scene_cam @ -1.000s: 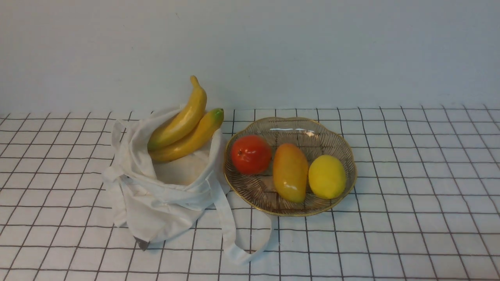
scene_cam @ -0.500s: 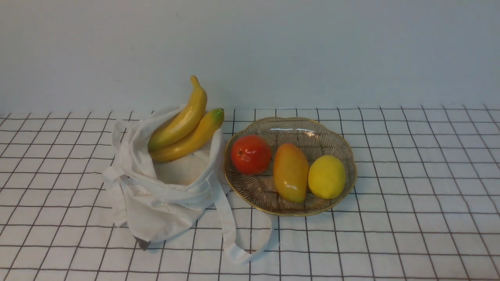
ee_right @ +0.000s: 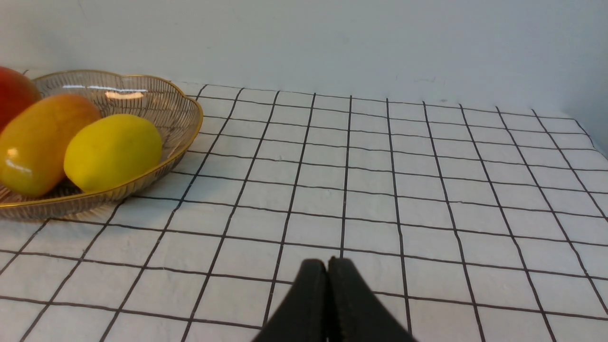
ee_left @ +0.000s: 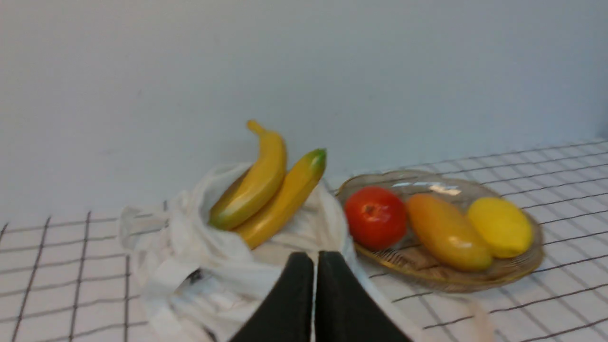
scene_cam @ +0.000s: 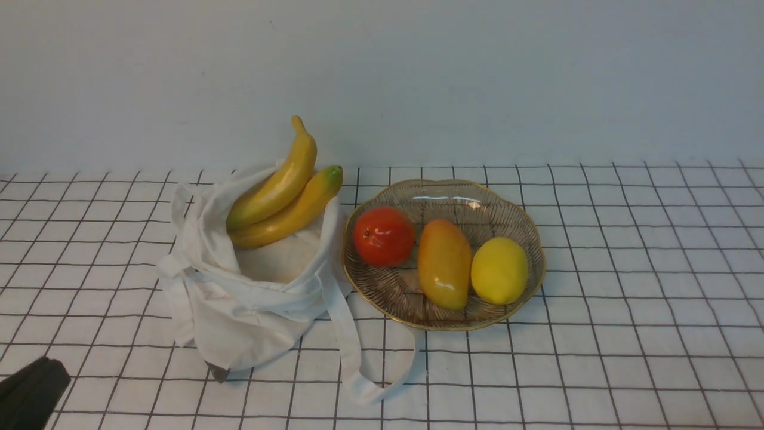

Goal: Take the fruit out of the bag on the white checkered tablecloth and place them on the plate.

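The white cloth bag [scene_cam: 250, 310] lies open on the white checkered tablecloth [scene_cam: 627, 298], left of the plate [scene_cam: 459, 197]. Two yellow bananas stick out of its far side, a plain one [scene_cam: 280, 179] and a green-tipped one [scene_cam: 298, 212]. The round red-orange fruit [scene_cam: 383, 236] lies on the plate. My left gripper [scene_cam: 45, 373] shows at the bottom left corner, short of the bag. In the left wrist view it [ee_left: 315, 259] is shut and empty, pointing at the bag [ee_left: 199, 256] and bananas [ee_left: 259, 183]. My right gripper [ee_right: 327, 263] is shut and empty over bare cloth, right of the plate [ee_right: 156, 95].
An orange-yellow mango [scene_cam: 443, 263] and a yellow lemon [scene_cam: 499, 270] also lie on the plate. A bag strap [scene_cam: 358, 370] loops forward on the cloth near the plate's front. A plain pale wall stands behind the table.
My left gripper has come into the front view at the bottom left corner. The bag, the fruit and the plate have not moved.
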Robot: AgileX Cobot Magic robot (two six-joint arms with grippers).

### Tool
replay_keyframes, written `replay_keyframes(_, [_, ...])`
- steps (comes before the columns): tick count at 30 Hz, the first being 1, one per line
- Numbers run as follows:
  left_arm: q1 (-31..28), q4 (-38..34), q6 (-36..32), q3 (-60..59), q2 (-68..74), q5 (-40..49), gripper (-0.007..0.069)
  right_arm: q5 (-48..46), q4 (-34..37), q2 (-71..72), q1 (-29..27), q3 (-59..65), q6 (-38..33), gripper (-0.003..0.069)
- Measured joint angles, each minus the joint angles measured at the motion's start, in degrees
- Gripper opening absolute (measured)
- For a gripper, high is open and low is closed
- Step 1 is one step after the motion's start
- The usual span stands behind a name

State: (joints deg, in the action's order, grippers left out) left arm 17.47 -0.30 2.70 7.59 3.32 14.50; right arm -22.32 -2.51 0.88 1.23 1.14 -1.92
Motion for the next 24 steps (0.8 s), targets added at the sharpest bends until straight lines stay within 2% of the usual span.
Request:
replay_keyframes(3, [-6.7, -3.8, -4.0, -5.1, 0.0, -0.4, -0.0008, 0.0, 0.0, 0.0, 0.0, 0.0, 0.0, -0.0014])
replay_keyframes(8, [-12.1, -3.9, -8.1, -9.2, -0.3, 1.4, -0.0008, 0.0, 0.0, 0.0, 0.0, 0.0, 0.0, -0.0014])
replay_keyframes(13, [-12.5, -3.7, -9.5, -9.2, -3.2, 6.6, -0.0008, 0.0, 0.0, 0.0, 0.0, 0.0, 0.0, -0.0014])
replay_keyframes(24, [-12.6, -3.7, -9.5, -9.2, -3.9, 6.6, -0.0008, 0.0, 0.0, 0.0, 0.0, 0.0, 0.0, -0.0014])
